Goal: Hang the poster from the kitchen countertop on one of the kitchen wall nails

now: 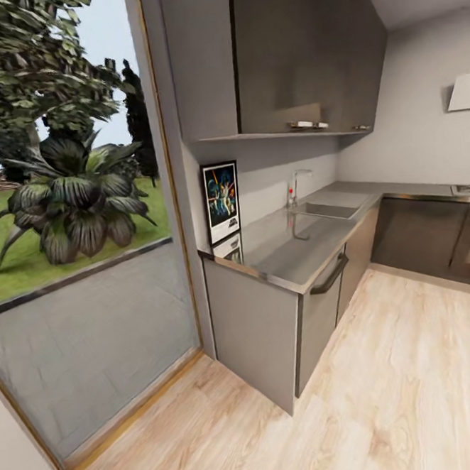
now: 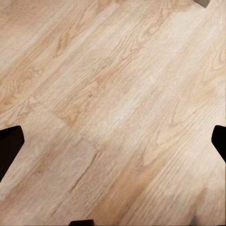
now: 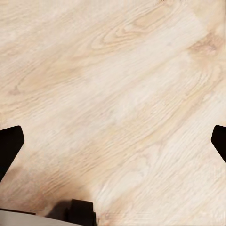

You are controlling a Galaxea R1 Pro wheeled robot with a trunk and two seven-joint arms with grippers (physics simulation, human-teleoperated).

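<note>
Poster on tabletop, both grippers spread wide over floor.
Poster stands upright at the tabletop's window end, against the wall, well apart from the sink. Left gripper and right gripper hold nothing, wood floor below.

Pale wood plank floor underfoot. At nine o'clock, tall window onto lawn and spiky plant. At twelve, dark wall cabinets against grey wall; grey base cabinets below.
</note>
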